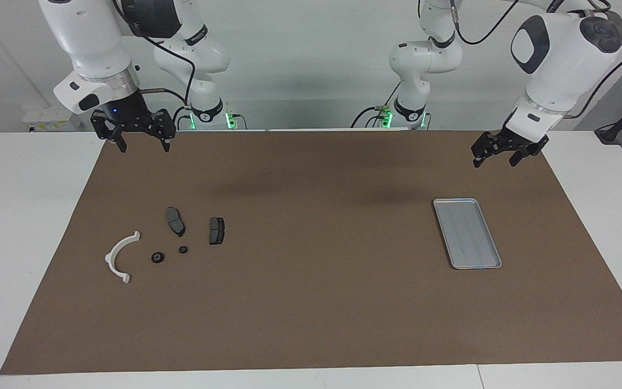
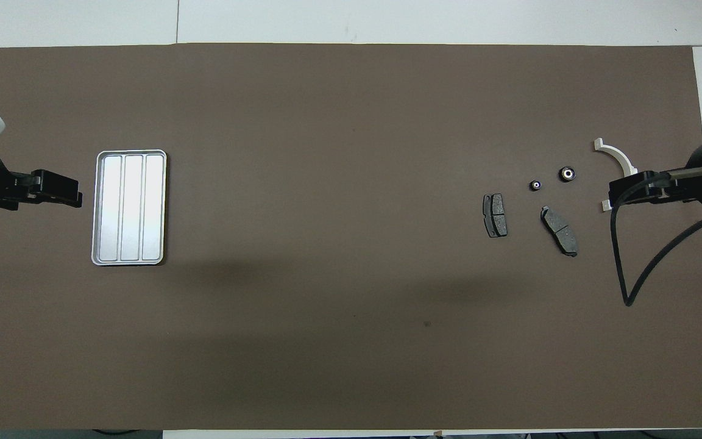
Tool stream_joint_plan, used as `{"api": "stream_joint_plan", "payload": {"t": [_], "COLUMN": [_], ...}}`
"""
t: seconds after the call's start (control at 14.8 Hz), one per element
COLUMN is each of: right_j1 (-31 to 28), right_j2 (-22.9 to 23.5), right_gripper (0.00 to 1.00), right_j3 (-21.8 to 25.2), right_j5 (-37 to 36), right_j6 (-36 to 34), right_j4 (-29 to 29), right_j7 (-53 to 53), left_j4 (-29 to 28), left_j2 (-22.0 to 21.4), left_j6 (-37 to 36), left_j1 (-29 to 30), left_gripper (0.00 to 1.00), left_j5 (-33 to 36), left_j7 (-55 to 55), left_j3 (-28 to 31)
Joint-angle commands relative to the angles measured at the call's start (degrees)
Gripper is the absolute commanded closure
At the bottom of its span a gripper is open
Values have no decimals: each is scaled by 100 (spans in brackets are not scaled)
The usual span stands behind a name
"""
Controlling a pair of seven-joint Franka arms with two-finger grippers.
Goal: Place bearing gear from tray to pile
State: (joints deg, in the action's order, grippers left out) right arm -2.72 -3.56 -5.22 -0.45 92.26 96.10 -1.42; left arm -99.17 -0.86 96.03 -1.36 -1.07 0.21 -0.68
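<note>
The silver tray (image 1: 467, 233) (image 2: 129, 207) lies on the brown mat toward the left arm's end, with nothing in it. The pile lies toward the right arm's end: a white half-ring (image 1: 121, 256) (image 2: 618, 157), two dark brake pads (image 1: 175, 221) (image 1: 216, 230) (image 2: 495, 214) (image 2: 559, 230), and two small round black bearing gears (image 1: 157, 257) (image 1: 183, 249) (image 2: 567, 174) (image 2: 535, 185). My right gripper (image 1: 142, 141) (image 2: 613, 198) is open, empty and raised; from overhead it covers part of the half-ring. My left gripper (image 1: 497, 156) (image 2: 75, 196) is open, empty and raised over the mat beside the tray.
The brown mat (image 1: 311, 302) covers most of the white table (image 1: 25, 227). A black cable (image 2: 625, 262) hangs from the right arm over the mat near the pile.
</note>
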Motion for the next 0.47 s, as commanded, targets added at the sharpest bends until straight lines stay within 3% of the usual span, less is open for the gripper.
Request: {"api": "stream_joint_plan", "payload": {"t": [0.0,0.41], "right_j1": [-88,-79], "right_j2": [-84,-84], "right_gripper": [0,0], "right_j3": [-14,-5], "right_j5": [396,370], "right_j6": [-68,-76], "right_j4": [75,75], "right_j7": [-244,-227], "left_j4": [82,65], "left_j2": [-19,-37], "left_j6": [-84,-119], "left_j1": [-84,-84], "left_gripper": [0,0], "left_j5": [115,115], "left_j7": [40,23], "left_j3": [59,59]}}
